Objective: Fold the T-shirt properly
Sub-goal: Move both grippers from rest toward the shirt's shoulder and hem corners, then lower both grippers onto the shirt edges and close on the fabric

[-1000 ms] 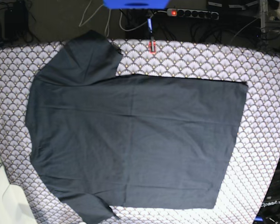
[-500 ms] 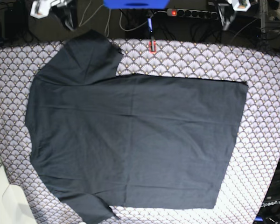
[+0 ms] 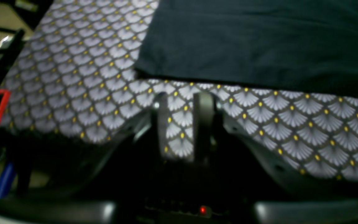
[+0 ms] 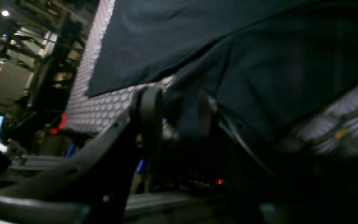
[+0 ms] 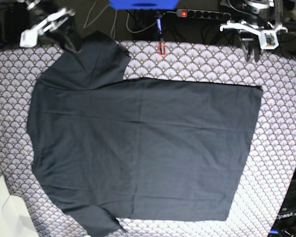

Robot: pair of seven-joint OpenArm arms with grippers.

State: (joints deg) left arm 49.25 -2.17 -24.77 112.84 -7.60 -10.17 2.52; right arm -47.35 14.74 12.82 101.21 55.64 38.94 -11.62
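1. T-shirt (image 5: 143,148): lies flat and unfolded on the tablecloth (image 5: 281,128), filling most of it. Long axis runs side to side in the base view: collar end and sleeves toward that view's left, hem toward its right. One sleeve sits at the near-left corner, the other (image 5: 96,59) at the far-left.
2. Hem's far corner (image 5: 259,89): the point nearest the left gripper.
3. Right gripper (image 5: 71,42): at the table's far-left edge, just beside the far sleeve. Jaws partly apart in the wrist view; sleeve cloth lies right ahead of them, perhaps between them, but nothing is clearly held.
4. Left gripper (image 5: 251,49): at the far-right edge, over bare tablecloth. Jaws a little apart, empty. The hem edge lies ahead of it, near but not touching.
5. Judgement: each arm is nearer its own end of the far long edge; right takes the sleeve, left the hem corner.
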